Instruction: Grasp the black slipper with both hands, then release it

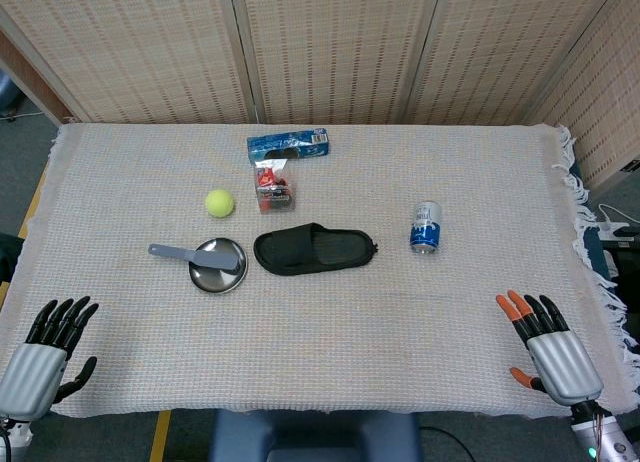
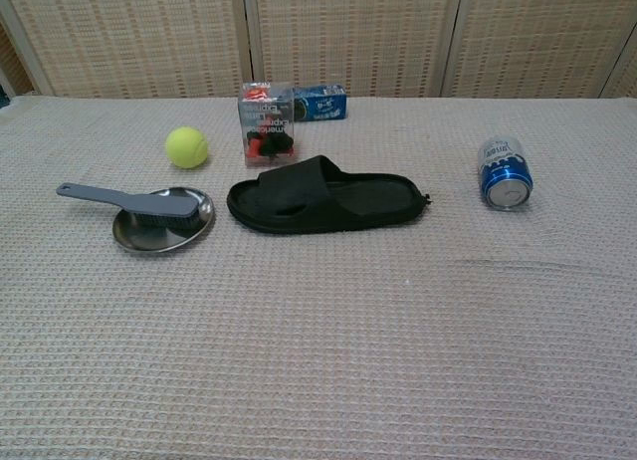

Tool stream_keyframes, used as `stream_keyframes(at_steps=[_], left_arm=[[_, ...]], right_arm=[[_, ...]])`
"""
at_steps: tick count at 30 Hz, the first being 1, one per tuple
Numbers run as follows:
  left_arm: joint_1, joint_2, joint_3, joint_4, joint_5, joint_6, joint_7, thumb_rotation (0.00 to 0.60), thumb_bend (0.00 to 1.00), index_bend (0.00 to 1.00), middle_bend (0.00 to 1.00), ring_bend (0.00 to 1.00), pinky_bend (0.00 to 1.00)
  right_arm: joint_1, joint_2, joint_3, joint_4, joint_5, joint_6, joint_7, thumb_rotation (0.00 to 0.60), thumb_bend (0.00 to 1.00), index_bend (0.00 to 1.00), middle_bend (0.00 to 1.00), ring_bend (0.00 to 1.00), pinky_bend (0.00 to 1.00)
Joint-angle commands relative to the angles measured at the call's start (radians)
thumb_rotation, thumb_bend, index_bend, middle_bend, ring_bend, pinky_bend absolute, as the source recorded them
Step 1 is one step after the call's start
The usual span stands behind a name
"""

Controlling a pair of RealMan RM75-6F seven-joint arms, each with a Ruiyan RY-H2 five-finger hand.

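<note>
The black slipper (image 1: 314,249) lies flat on the cloth-covered table near the middle, its toe end pointing left; the chest view shows the slipper (image 2: 323,196) from the side. My left hand (image 1: 45,354) hovers above the near left corner of the table, fingers spread and empty. Over at the near right corner hovers my right hand (image 1: 548,345), fingers apart, holding nothing. Both hands are far from the slipper. Neither hand appears in the chest view.
A metal dish (image 1: 218,265) with a grey brush (image 1: 188,253) on it sits left of the slipper. A tennis ball (image 1: 220,202), a clear packet (image 1: 272,186) and a blue box (image 1: 288,143) lie behind. A blue can (image 1: 426,228) stands to the right.
</note>
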Motion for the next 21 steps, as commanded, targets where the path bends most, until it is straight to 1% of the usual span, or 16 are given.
stream_keyframes(at_steps=[1,3,4,6,7,9,10,11,12,13,14,16,18,19,21], left_arm=[[-0.001,-0.001,0.000,-0.002,-0.002,-0.003,0.002,0.600,0.39,0.00,0.00,0.00,0.04],[-0.006,-0.004,0.000,-0.001,-0.002,-0.013,0.001,0.600,0.39,0.00,0.00,0.00,0.05],[-0.013,-0.008,-0.001,-0.001,-0.004,-0.024,-0.002,0.600,0.39,0.00,0.00,0.00,0.08],[-0.037,-0.020,-0.010,0.005,-0.005,-0.054,-0.011,0.600,0.39,0.00,0.00,0.00,0.16],[-0.056,-0.025,-0.018,0.010,-0.012,-0.082,-0.016,0.600,0.39,0.00,0.00,0.00,0.22],[-0.067,-0.027,-0.022,0.011,-0.020,-0.100,-0.018,0.600,0.39,0.00,0.00,0.01,0.28],[-0.073,-0.028,-0.024,0.012,-0.023,-0.111,-0.019,0.600,0.39,0.00,0.00,0.01,0.30],[-0.087,-0.028,-0.029,0.011,-0.032,-0.136,-0.021,0.600,0.39,0.00,0.00,0.05,0.35],[-0.163,-0.045,-0.071,0.019,-0.067,-0.240,0.001,0.600,0.39,0.01,0.01,0.09,0.40],[-0.209,-0.073,-0.104,0.030,-0.099,-0.300,0.034,0.600,0.39,0.02,0.03,0.18,0.50],[-0.234,-0.094,-0.122,0.037,-0.115,-0.329,0.061,0.600,0.39,0.04,0.06,0.27,0.61],[-0.277,-0.137,-0.147,0.051,-0.144,-0.377,0.104,0.600,0.39,0.09,0.15,0.50,0.83],[-0.311,-0.167,-0.160,0.065,-0.178,-0.432,0.135,0.600,0.39,0.11,0.17,0.63,0.94],[-0.333,-0.184,-0.169,0.071,-0.208,-0.473,0.151,0.600,0.39,0.12,0.15,0.68,0.98],[-0.364,-0.212,-0.183,0.093,-0.246,-0.521,0.181,0.600,0.39,0.13,0.14,0.73,1.00]], right_arm=[[0.000,-0.002,0.001,0.002,0.001,-0.010,0.002,0.600,0.05,0.00,0.00,0.00,0.00],[0.000,-0.002,0.003,0.003,0.002,-0.015,0.002,0.600,0.05,0.00,0.00,0.00,0.00],[0.000,-0.003,0.006,0.005,0.004,-0.017,-0.002,0.600,0.05,0.00,0.00,0.00,0.00],[-0.002,-0.007,0.011,0.007,0.015,-0.021,-0.011,0.600,0.05,0.00,0.00,0.00,0.00],[-0.002,-0.009,0.015,0.010,0.019,-0.022,-0.019,0.600,0.05,0.00,0.00,0.00,0.00],[-0.003,-0.012,0.017,0.012,0.021,-0.023,-0.024,0.600,0.05,0.00,0.00,0.00,0.00],[-0.003,-0.013,0.018,0.013,0.022,-0.023,-0.026,0.600,0.05,0.00,0.00,0.00,0.00],[-0.003,-0.015,0.020,0.017,0.023,-0.024,-0.033,0.600,0.05,0.00,0.00,0.00,0.00],[0.001,-0.027,0.023,0.029,0.037,-0.042,-0.049,0.600,0.05,0.00,0.00,0.00,0.00],[0.005,-0.035,0.028,0.035,0.049,-0.056,-0.054,0.600,0.05,0.00,0.00,0.00,0.00],[0.007,-0.040,0.031,0.039,0.057,-0.064,-0.061,0.600,0.05,0.00,0.00,0.00,0.00],[0.009,-0.049,0.037,0.044,0.071,-0.076,-0.070,0.600,0.05,0.00,0.00,0.00,0.00],[0.012,-0.052,0.040,0.045,0.079,-0.086,-0.070,0.600,0.05,0.00,0.00,0.00,0.00],[0.013,-0.053,0.042,0.046,0.082,-0.091,-0.068,0.600,0.05,0.00,0.00,0.00,0.00],[0.013,-0.053,0.044,0.047,0.087,-0.095,-0.066,0.600,0.05,0.00,0.00,0.00,0.00]])
